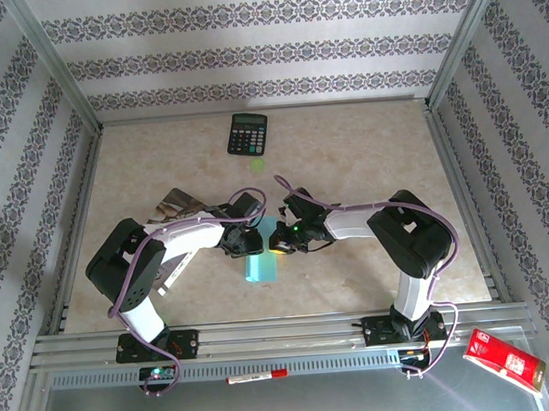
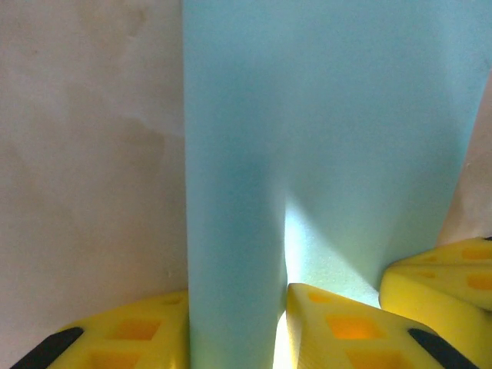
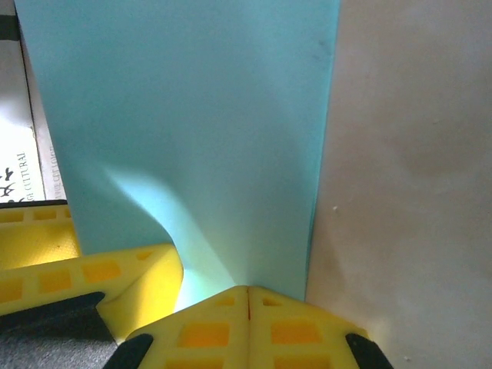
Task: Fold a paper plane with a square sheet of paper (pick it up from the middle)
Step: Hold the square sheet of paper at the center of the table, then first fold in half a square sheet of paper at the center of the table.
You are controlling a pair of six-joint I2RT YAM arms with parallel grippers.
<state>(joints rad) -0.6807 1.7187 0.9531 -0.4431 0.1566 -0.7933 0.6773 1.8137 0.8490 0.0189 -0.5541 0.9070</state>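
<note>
- Table (image 1: pixel 365 163): the calculator (image 1: pixel 248 133) sits at the far edge and the booklet (image 1: pixel 177 204) off to the left by the left arm. That likely keeps the middle free for folding.
- Arms: both bend inward so the wrists face each other at the table's middle. This probably lets each one work one side of the same paper.
- Sheet (image 1: pixel 260 267): it lies at the middle of the table, running both ways from the two grippers, with one end towards the far side and the other towards the bases.
- Its look: plain light cyan, smooth and unprinted. From above it is a strip longer than wide, so it seems already folded once. There is no pointed nose yet, and the paper bulges softly by the fingers.
- Right gripper (image 3: pixel 247 292): the fingers are pressed together partway along the sheet's long side edge. It looks like a pinch to anchor that edge.
- Left gripper (image 2: pixel 237 292): the fingers stand partly apart and the sheet passes between them, across one finger and behind the other. This looks more like guiding or shaping than clamping.
</note>
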